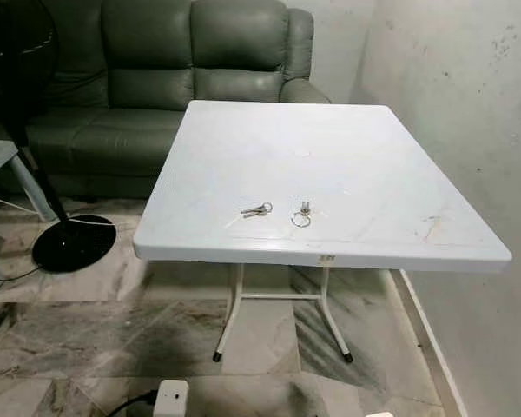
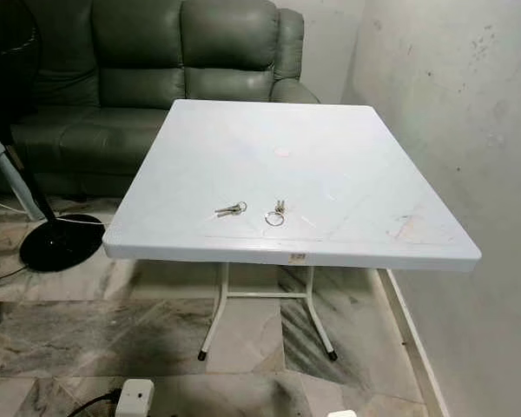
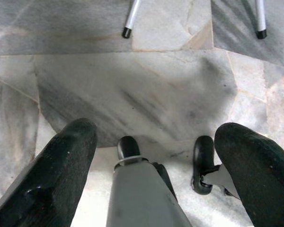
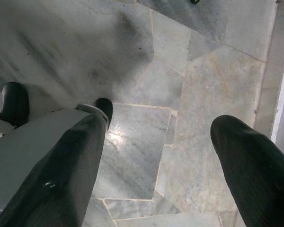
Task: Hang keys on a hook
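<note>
Keys, two small silver metal bunches (image 1: 257, 209) and (image 1: 301, 214), lie near the 6 o'clock edge of the smooth white square plastic table (image 1: 373, 174). Picking up is not yet begun, I judge; next an arm must reach them. Left gripper (image 3: 156, 165) and right gripper (image 4: 156, 165) hang released over grey marble floor (image 3: 132, 85).

Before me stands a white square tabletop (image 1: 347, 156) on thin white metal legs (image 1: 228, 313) with black feet. Behind it sits a green leather sofa (image 1: 156, 87), pushed close to the far edge. On my right rises a pale, scuffed plaster wall (image 1: 469, 104), with a light skirting strip along its foot. The floor (image 1: 87, 339) is grey-veined marble in irregular slabs. To my left, a black round stand base (image 1: 74, 241) rests on it. Light is soft and even.
</note>
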Motion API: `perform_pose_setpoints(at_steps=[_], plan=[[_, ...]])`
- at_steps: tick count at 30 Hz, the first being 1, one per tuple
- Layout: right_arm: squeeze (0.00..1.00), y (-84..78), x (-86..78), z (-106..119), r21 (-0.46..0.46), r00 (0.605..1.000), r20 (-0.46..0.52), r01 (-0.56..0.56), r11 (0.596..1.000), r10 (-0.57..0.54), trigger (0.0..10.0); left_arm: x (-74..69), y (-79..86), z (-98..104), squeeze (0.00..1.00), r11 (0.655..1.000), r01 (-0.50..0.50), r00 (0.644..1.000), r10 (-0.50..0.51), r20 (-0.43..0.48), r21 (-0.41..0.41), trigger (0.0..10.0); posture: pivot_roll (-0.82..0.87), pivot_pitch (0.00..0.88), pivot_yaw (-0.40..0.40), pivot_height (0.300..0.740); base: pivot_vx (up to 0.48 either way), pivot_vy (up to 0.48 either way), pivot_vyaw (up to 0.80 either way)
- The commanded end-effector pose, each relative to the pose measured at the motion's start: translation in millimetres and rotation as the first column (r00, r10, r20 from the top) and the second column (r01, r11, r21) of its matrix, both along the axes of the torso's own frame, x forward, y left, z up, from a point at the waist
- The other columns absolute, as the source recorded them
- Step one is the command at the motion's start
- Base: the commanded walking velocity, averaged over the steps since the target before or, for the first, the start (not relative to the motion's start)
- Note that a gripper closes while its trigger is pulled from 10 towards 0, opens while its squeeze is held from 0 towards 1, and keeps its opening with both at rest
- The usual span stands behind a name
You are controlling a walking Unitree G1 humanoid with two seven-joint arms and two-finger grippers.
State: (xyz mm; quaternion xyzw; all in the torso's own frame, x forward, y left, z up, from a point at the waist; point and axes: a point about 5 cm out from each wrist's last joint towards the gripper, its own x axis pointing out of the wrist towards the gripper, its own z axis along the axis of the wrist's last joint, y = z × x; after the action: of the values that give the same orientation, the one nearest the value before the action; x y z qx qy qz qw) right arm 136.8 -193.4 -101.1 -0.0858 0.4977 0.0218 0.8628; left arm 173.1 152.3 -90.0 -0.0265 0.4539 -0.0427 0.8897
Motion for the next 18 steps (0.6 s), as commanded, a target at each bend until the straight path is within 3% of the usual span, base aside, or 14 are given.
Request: perform_pose_setpoints(at_steps=[1, 9, 16, 18], plan=[[0.0, 0.6, 1.7, 0.5, -0.002, 1.0, 0.002, -0.011, 1.0, 0.011, 10.0, 1.5, 1.3, 0.8, 0.0, 1.0, 0.01, 1.0, -0.01, 0.006, 0.01, 10.0, 0.01, 0.0, -0.037, 0.74, 0.0, 0.0, 0.0], [0.0, 0.7, 7.5, 3.3, -0.014, 0.998, 0.038, -0.045, 0.999, 0.046, 10.0, 5.5, 1.1, 3.2, 0.0, 0.999, 0.033, 0.999, -0.034, 0.037, 0.014, 10.0, 0.01, 0.0, -0.036, 0.74, 0.0, 0.0, 0.0], [0.0, -4.0, 26.6, 13.4, 0.016, 0.989, 0.148, -0.001, 1.0, -0.001, 10.0, 20.7, 3.6, 12.8, 0.0, 0.999, 0.048, 0.99, -0.048, 0.129, 0.005, 10.0, 0.01, 0.0, -0.03, 0.74, 0.0, 0.0, 0.0], [0.0, -2.3, 39.4, 20.7, 0.031, 0.975, 0.223, -0.011, 0.999, 0.004, 10.0, 29.7, 4.6, 19.6, 0.0, 0.999, 0.036, 0.98, -0.03, 0.198, -0.028, 10.0, 0.01, 0.0, -0.029, 0.74, 0.0, 0.0, 0.0]])
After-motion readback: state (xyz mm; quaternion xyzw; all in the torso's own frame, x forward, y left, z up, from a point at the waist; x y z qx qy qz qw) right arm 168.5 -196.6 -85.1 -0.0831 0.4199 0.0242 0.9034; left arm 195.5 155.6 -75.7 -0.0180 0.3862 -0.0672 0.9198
